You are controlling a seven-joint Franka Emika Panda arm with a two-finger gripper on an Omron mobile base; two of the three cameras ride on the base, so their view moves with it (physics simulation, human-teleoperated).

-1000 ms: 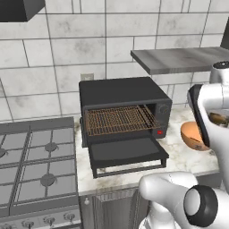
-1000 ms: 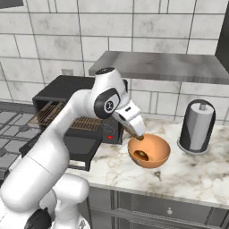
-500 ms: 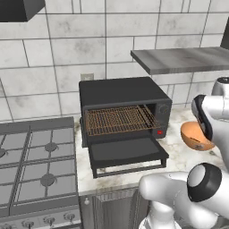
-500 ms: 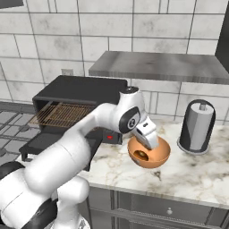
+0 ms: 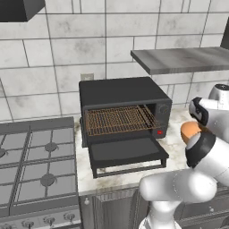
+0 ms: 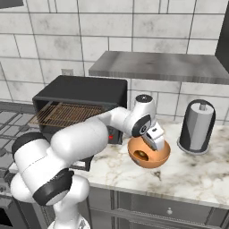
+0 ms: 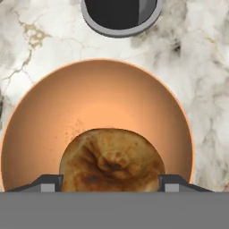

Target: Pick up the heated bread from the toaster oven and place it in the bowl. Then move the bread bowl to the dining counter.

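Gripper (image 6: 154, 139) is hanging over the bowl (image 6: 157, 158), just above its rim, in the right base view. In the hand view the two fingertips (image 7: 50, 182) are standing apart, one at each side of the bread (image 7: 112, 159), which is lying between them inside the bowl (image 7: 53, 112); whether the tips are pressing on the bun cannot be told. Bread (image 6: 142, 155) is showing as a small brown lump low in the bowl's hollow. Bowl is sitting on the marble counter (image 6: 188, 172), to the right of the toaster oven (image 6: 80, 96) and left of a grey cylindrical paper towel holder (image 6: 197, 126), whose dark base (image 7: 120, 15) is lying just past the bowl's far rim in the hand view. In the left base view the toaster oven (image 5: 120, 96) is standing with its door (image 5: 127, 152) dropped open and its wire rack (image 5: 118, 120) bare; an orange edge of the bowl (image 5: 190, 131) is peeking out behind the arm. A gas stove (image 5: 36, 165) is sitting left of the oven, a grey shelf (image 5: 183, 59) above.
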